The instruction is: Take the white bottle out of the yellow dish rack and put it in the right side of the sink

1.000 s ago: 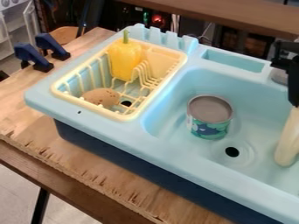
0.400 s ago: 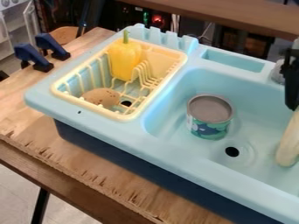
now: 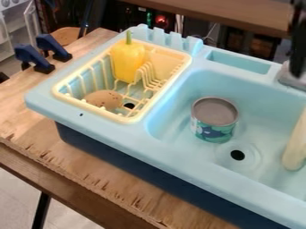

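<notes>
Near edge: wood table (image 3: 90, 167), rough splintery grain, dark leg (image 3: 40, 210) below left, pale floor (image 3: 15, 192) beyond it. Lt-blue toy sink (image 3: 110, 129) w/ dk-blue base sits on table. In basin, near right: long cream thing (image 3: 293, 152), partly cut off by view edge; rounded end pts near & slightly left, long axis runs near–far w/ slight lean right. Same spot as before. Drain hole (image 3: 237, 155) left of it; grn/wht can (image 3: 215, 125) upright a bit farther, grey top up, unmoved. Left: yellow rack (image 3: 128, 120) w/ brown speckled thing (image 3: 103, 99) near end, yellow pepper (image 3: 127, 62) far end, stem up. Far right: end effector (image 3: 297, 69) now higher, well clear of cream thing; can't tell if spread or pressed together. Far left: blue clamps (image 3: 30, 56). Bkgd: brown beam (image 3: 227, 15), red light (image 3: 161, 19).
</notes>
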Robot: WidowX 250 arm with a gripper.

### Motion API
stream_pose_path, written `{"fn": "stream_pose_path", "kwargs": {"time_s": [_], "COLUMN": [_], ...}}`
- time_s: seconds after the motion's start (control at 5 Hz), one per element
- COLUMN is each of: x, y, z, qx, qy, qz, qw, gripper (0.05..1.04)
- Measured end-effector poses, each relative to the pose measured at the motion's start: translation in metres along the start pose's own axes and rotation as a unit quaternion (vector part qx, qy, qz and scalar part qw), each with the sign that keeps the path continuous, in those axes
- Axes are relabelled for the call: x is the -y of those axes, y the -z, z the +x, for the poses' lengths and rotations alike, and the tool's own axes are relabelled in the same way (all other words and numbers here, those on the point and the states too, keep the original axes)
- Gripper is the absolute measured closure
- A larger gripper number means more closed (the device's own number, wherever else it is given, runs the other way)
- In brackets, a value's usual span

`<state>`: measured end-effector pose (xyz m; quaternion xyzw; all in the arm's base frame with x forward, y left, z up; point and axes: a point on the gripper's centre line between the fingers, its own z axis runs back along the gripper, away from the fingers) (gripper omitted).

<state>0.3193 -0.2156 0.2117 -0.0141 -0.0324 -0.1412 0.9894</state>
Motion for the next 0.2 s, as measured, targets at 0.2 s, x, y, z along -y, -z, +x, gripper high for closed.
{"fn": "stream_pose_path", "kwargs": {"time_s": [0.2], "x": [-0.0234], "y": [-0.0104], "z": [-0.0135], "qx": [-0.038], "qy": [-0.045], "qz": [0.026], "qw": [0.9979], "gripper": [0.077]}}
